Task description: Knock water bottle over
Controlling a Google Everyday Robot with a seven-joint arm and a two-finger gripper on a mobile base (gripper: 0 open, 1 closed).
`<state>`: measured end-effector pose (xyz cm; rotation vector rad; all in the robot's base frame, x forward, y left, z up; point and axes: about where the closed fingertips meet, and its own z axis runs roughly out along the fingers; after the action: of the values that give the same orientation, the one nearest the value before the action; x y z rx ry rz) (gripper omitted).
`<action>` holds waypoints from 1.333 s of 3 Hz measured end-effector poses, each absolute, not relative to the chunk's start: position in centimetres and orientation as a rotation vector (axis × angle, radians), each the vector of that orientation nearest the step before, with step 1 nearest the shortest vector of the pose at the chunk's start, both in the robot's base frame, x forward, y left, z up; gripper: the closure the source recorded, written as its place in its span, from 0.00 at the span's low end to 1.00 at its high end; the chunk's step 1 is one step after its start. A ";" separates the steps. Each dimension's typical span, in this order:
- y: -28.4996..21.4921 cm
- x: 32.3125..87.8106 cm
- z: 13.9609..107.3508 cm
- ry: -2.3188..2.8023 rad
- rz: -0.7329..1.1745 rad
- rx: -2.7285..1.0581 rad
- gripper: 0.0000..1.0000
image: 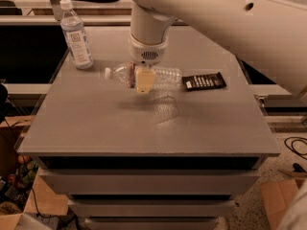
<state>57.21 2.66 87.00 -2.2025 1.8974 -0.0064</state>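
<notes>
Gripper, its grip state not showing, is hanging at the middle of the clear ribbed white-capped plastic water bottle, which is sideways just above the grey table.

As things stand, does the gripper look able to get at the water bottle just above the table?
Probably yes: the gripper hangs right at the middle of the water bottle, with nothing between them; the black packet lies off to one side.
</notes>
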 end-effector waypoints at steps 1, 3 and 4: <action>2.6 57.2 86.0 1.908 0.026 -2.200 0.60; 2.7 57.2 85.3 1.915 0.066 -2.200 0.06; 3.0 56.8 84.8 1.911 0.083 -2.219 0.00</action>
<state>56.80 3.00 84.75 -2.2186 1.9105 0.0834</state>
